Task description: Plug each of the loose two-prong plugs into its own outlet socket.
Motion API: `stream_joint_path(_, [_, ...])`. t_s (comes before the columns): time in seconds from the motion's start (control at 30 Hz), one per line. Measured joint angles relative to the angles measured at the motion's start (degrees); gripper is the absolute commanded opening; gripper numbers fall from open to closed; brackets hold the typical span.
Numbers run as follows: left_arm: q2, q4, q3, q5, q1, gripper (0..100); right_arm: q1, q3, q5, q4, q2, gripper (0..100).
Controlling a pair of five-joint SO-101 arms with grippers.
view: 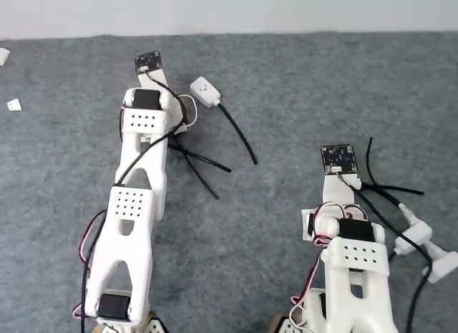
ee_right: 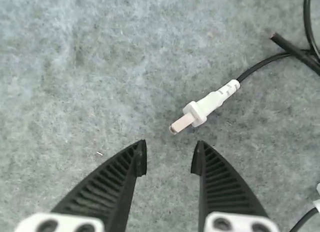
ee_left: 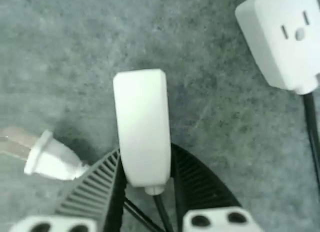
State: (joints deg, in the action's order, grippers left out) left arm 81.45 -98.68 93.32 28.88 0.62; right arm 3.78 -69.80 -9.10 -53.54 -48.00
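Left wrist view shows your left jaws tight on a socket (ee_left: pixel 142 127); your right jaws hang open by a plug (ee_right: pixel 202 108) that could skid if bumped.

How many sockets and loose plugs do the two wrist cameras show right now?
Sockets: 2 (held socket in the left gripper, free socket)
Plugs: 2 (left plug, right plug, both loose)
Total: 4
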Motion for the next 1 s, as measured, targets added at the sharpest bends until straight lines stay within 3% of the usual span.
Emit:
stream_joint_path(0.27, [-10.5, -0.5, -0.5, -3.9, -1.2, 1, 0.0, -1.5, 0.0, 2.0, 0.0, 14.7])
stream_joint_path(0.4, [-17.5, -0.5, -9.0, -5.2, -1.5, 1, 0.0, -1.5, 0.0, 2.0, 0.0, 14.7])
stream_joint_path(0.77, [-48.2, 0.8, -62.4, -6.9, -1.8, 1, 0.1, -1.5, 0.0, 2.0, 0.0, 14.7])
stream_joint_path(1.0, [-65.5, 21.2, -104.4, -10.6, 1.5, 1, -0.1, -1.5, 0.0, 2.0, 0.0, 14.7])
